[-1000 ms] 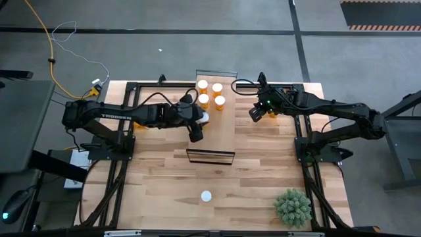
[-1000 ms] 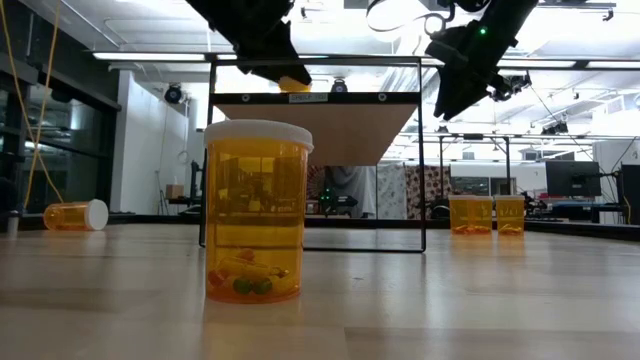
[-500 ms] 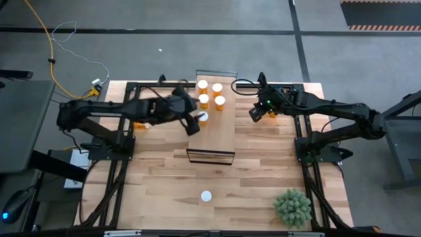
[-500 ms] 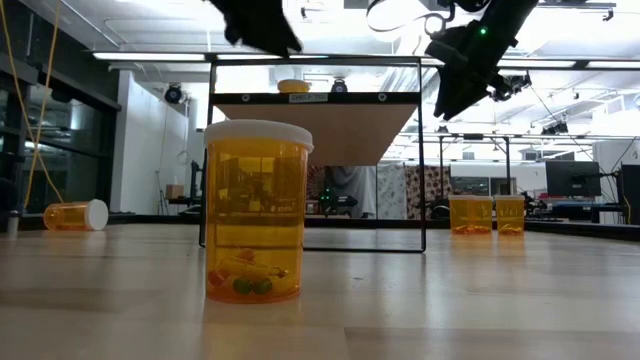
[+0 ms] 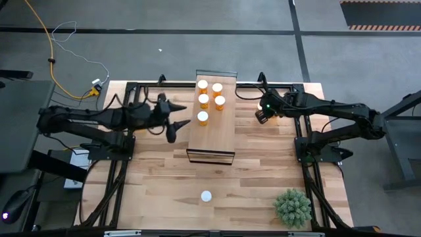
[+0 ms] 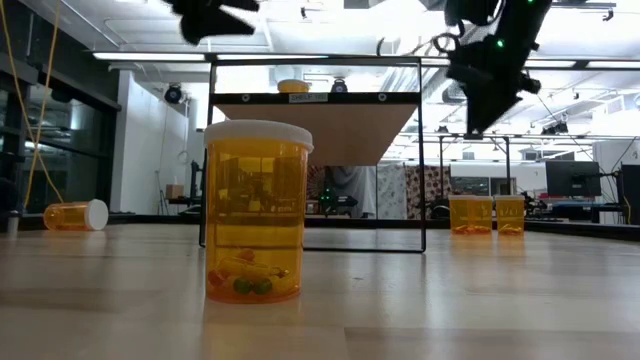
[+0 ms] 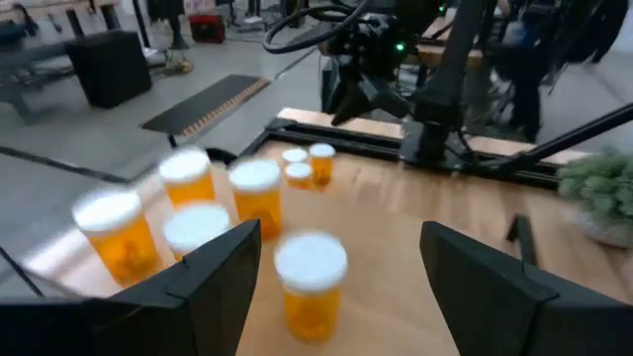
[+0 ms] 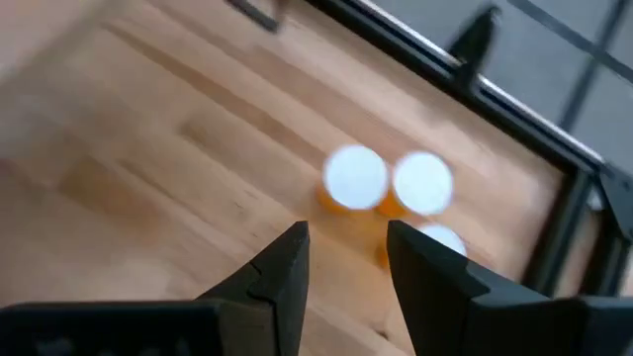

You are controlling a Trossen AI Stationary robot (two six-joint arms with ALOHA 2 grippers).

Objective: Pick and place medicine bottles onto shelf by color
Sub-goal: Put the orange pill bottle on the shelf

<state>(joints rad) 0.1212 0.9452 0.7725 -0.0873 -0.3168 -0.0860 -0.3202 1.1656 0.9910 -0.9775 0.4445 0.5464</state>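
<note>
Left gripper (image 5: pixel 172 122) hung open & empty just beside the shelf (image 5: pixel 220 135), w/ five medicine bottles (image 5: pixel 202 118) on top. Right gripper (image 5: pixel 263 117) was part open over three bottles (image 8: pixel 356 180). We judged next: drop, close on one.

Five orange medicine bottles (image 5: pixel 203 118) with white caps upright on the long light-wood shelf (image 5: pixel 214 138) at upper centre of the high view, one bottle (image 6: pixel 257 211) upright at low view's front, another toppled (image 6: pixel 76 215) at far left
</note>
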